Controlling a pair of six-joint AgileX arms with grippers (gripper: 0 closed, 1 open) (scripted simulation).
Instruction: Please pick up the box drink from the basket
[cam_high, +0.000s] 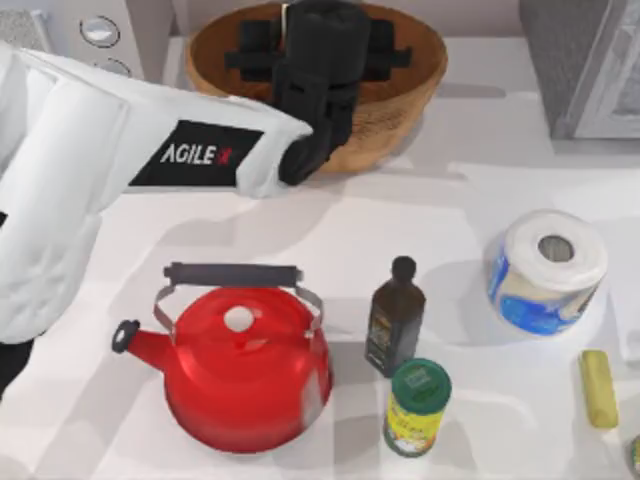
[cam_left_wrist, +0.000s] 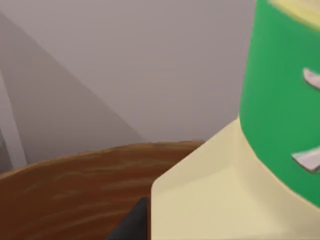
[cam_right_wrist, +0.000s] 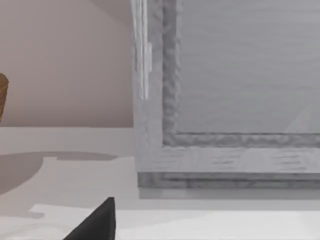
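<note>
Left arm: our white AgileX left arm reached from the top view's left edge toward the back of the tabletop (cam_high: 440, 215), its black wrist over the basket (cam_high: 400, 95).
Left tool: our left tool (cam_high: 320, 55) hung over the basket's middle, pointing down into it; we could not tell whether it was released, clenched, or grasping anything.
Box drink: in the left wrist view the box drink (cam_left_wrist: 225, 200) sat right up against the camera, with a pale-yellow shoulder and a green upper part bearing small white marks, and a dark fingertip (cam_left_wrist: 132, 225) just beside its edge.
Basket: the brown woven basket stood at the back centre of the tabletop; its rim (cam_left_wrist: 75, 162) curved behind the box drink in the left wrist view.
Right arm: in the right wrist view a dark fingertip (cam_right_wrist: 97, 222) showed before a grey framed cabinet (cam_right_wrist: 225, 100); we could not tell the state of the right tool.
Other things: nearer the front stood a red kettle (cam_high: 245, 365), a dark bottle (cam_high: 395, 320), a green-lidded yellow can (cam_high: 417, 405), a paper roll (cam_high: 545, 270) and a small yellow bar (cam_high: 598, 388).
</note>
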